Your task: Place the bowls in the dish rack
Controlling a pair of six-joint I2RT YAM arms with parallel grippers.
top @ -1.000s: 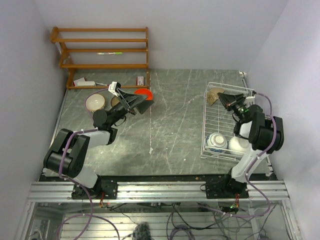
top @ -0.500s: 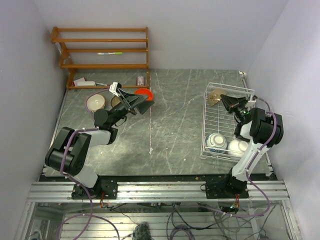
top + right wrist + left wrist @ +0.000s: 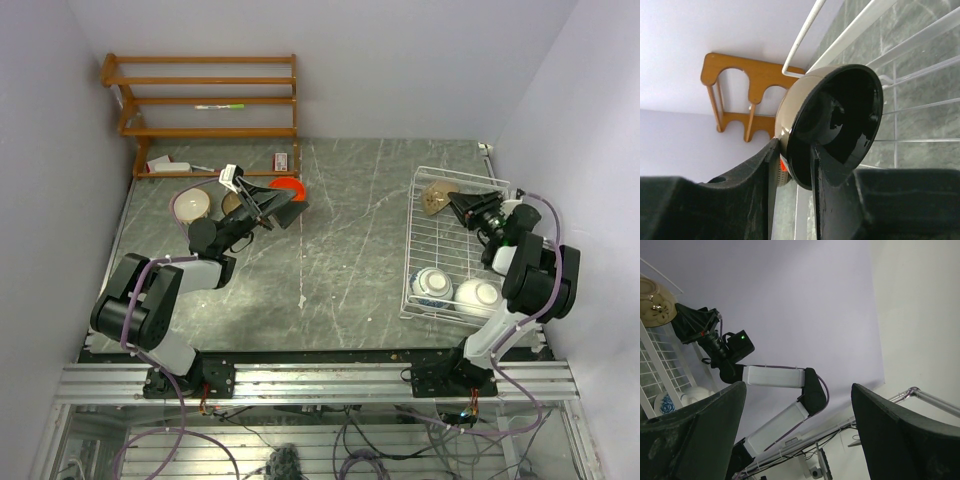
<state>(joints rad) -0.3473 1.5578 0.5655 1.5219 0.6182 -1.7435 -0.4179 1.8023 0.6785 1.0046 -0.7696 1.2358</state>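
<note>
Table [image 3: 350, 250]: grey stone-look slab with pale veining, matte.

Wooden shelf unit [image 3: 205, 100]: brown, slatted, at the far left corner.

Dish rack [image 3: 412, 250]: one, a rectangular basket of thin white wire in a grid, on the right side of the table.

Arms: two, with black and white shells and purple cabling.

Left gripper [image 3: 290, 208]: the wrist view shows its broad black fingers spread wide, with nothing between them.

Right gripper [image 3: 458, 203]: opening around the wall of the tan-brown bowl [image 3: 437, 196], with one finger [image 3: 832, 190] on the glossy dark inside and the other on the tan outside.

Bowls: six counted, all small and round.
- Three are in the rack. The tan-brown one is tipped on edge at the far end. The blue-and-white patterned one [image 3: 432, 284] and the plain white one [image 3: 477, 294] sit side by side at the near end.
- Three are on the table. The orange-red one [image 3: 288, 187] lies just beyond the left fingertips; I cannot tell whether they touch. The cream-white one [image 3: 191, 204] is further left, near the shelf, and a tan one is partly under the left gripper.
</note>
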